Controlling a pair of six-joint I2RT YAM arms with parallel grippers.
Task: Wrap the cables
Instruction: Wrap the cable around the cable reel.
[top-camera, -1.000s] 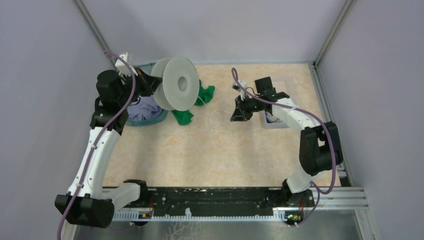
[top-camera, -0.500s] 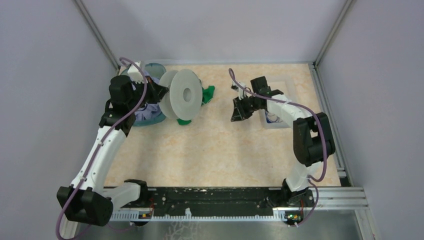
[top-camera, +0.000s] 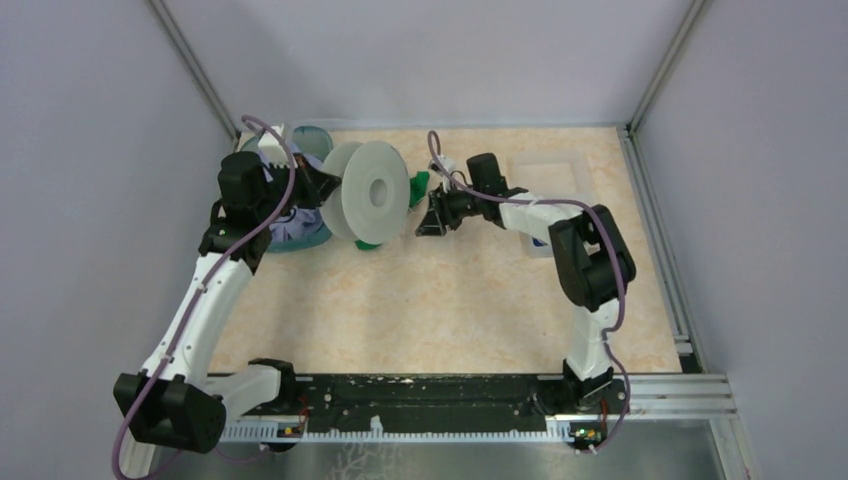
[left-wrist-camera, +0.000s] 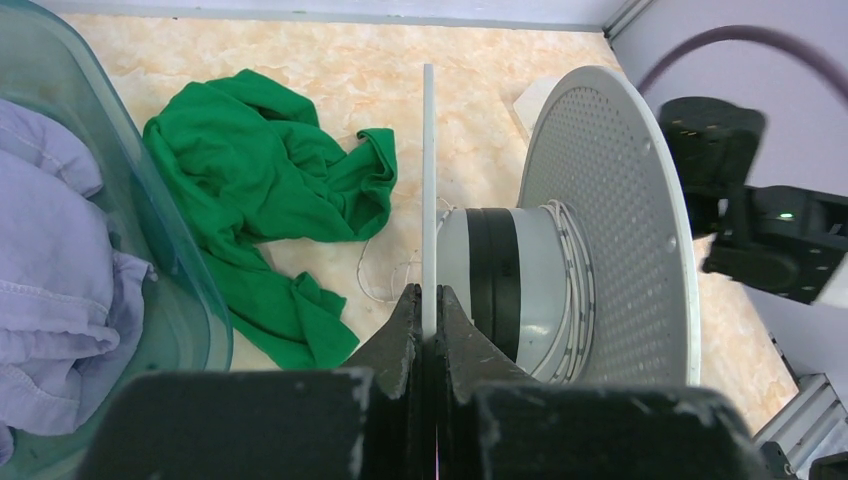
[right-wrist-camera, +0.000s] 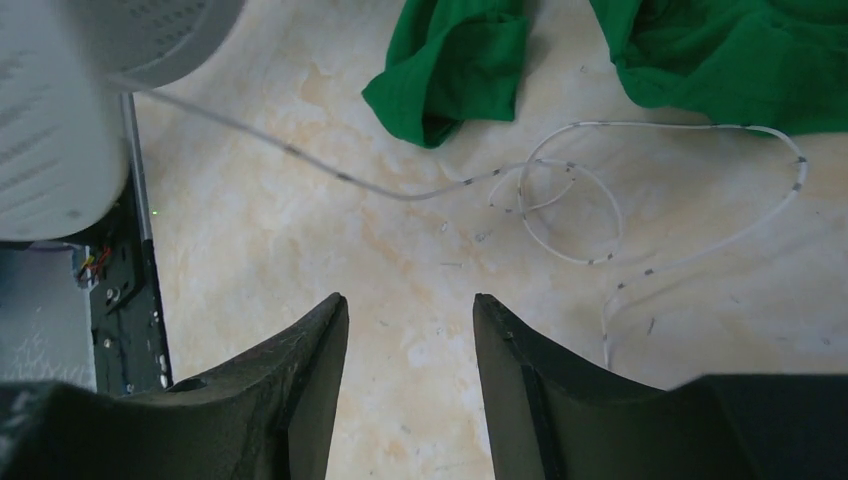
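Whitish cable (right-wrist-camera: 660, 124): hair-thin, pale with small dark marks along it, limp. It lies on the bench (right-wrist-camera: 300, 260) in one loose loop with a longer arc around it, just in front of the green cloth (right-wrist-camera: 450, 60). One strand runs off the loop, up and across to the spool (top-camera: 370, 195). In the left wrist view a few pale turns sit on the spool's hub, and a slack loop rests on the bench beside it. Judgement: winding is partly done and most of the length is unwound. No dark blue cable can be made out

Left gripper (left-wrist-camera: 425, 320): jaws pressed together on the thin edge of the spool's near flange, holding the spool up on its rim with the hub sideways. Likely reason: this keeps the hub free so the strand can be laid around it

Right gripper (right-wrist-camera: 410, 300): jaws spread, nothing between them, hovering over bare bench just short of the loop. Likely set to come down and pinch the slack

Risk: a wire this fine could slip out of a pinch or snag on the cloth

Tub (left-wrist-camera: 180, 260) with lilac fabric sits at the far left, not involved
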